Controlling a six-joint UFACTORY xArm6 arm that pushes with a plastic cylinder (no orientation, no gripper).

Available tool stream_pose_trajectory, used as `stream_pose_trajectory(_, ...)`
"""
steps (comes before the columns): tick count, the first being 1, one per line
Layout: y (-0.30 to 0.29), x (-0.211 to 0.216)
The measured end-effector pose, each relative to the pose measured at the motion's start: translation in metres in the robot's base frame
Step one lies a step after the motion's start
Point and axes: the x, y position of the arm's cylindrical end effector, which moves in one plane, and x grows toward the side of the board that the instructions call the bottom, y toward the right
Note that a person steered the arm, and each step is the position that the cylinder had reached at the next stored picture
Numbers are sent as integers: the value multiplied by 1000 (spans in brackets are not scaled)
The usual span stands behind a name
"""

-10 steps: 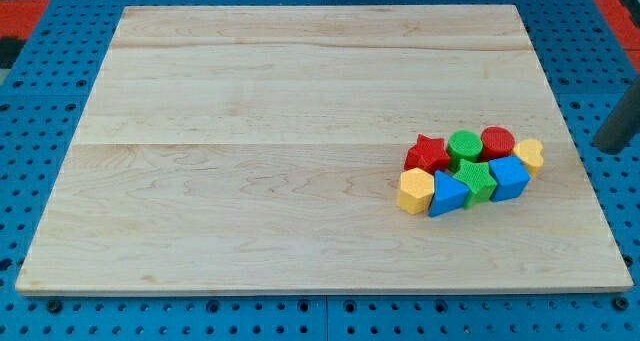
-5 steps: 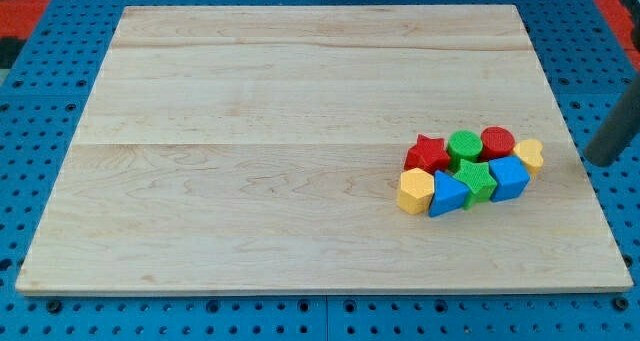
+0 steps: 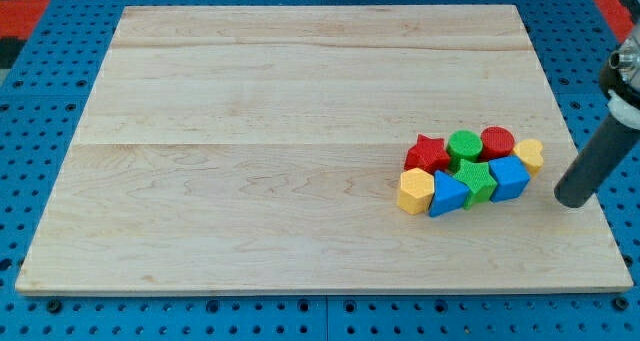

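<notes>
Wood board (image 3: 300,131); my tip (image 3: 571,202) right of yellow heart (image 3: 530,156), apart. No pincer; rod top cut off.

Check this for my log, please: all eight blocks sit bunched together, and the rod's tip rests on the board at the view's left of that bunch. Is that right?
Not quite. The camera view shows my tip on the board at the view's right of the bunch, nearest the yellow heart block and the blue block, apart from both. The eight blocks are indeed bunched together.
</notes>
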Motion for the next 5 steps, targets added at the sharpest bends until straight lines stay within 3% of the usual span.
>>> stream_pose_trajectory(5,-41,-13)
